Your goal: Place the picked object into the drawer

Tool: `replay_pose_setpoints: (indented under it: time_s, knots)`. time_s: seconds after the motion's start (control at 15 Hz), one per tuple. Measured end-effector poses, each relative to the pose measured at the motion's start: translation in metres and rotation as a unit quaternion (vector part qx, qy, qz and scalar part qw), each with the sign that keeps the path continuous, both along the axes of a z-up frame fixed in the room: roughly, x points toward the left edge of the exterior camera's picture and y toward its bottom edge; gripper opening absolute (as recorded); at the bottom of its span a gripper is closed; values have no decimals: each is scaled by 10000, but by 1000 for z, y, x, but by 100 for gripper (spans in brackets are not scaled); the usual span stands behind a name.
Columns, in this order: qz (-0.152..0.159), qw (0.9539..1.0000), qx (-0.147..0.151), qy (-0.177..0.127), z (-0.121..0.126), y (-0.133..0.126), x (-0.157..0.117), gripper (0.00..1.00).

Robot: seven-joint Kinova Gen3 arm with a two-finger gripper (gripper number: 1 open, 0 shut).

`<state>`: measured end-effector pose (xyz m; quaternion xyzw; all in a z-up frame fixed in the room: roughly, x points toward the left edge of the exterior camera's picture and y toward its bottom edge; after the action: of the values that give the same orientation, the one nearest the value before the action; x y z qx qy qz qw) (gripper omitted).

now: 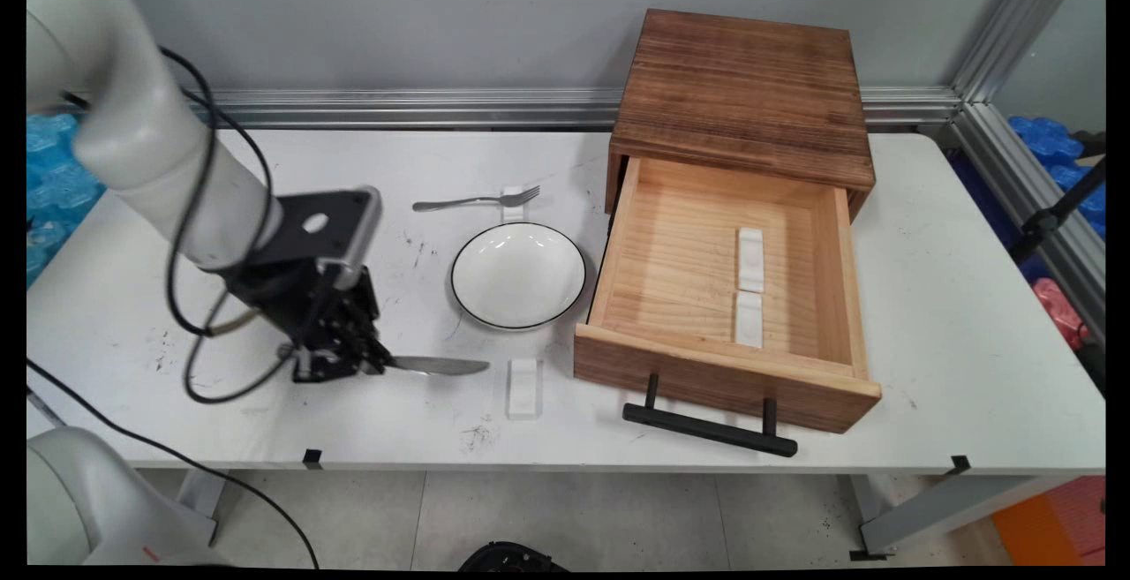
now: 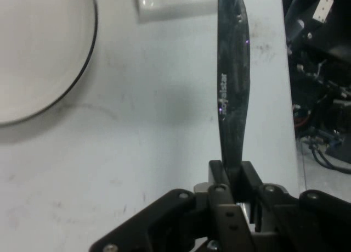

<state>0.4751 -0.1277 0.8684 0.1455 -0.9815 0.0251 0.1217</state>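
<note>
Black fingers [image 2: 233,178] clamp a knife [image 1: 439,366], near a white block [image 1: 523,386] and plate [image 1: 518,275].

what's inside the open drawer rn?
The pulled-out drawer holds two small white blocks lying end to end on its floor, right of centre. The rest of the visible floor is bare wood. The back strip under the wooden cabinet top is hidden.

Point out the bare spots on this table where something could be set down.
Bare: the white table right of the open wooden drawer, and its near-left corner. Crowded: the middle, where the black gripper clamps a steel knife beside a white block, a black-rimmed white plate and a fork.
</note>
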Motion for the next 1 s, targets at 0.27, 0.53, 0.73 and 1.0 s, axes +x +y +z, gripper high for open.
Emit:
replay_pose_setpoints:
  time_s: [0.27, 0.53, 0.73, 1.0]
  knots:
    - [141, 9998, -110, 7, 45, 4, 10, 0]
    - [332, 9986, -341, 236, 96, -11, -4, 0]
    - [391, 9966, -621, 371, 130, -35, -32, 0]
    - [409, 9937, -938, 447, 153, -69, -73, 0]
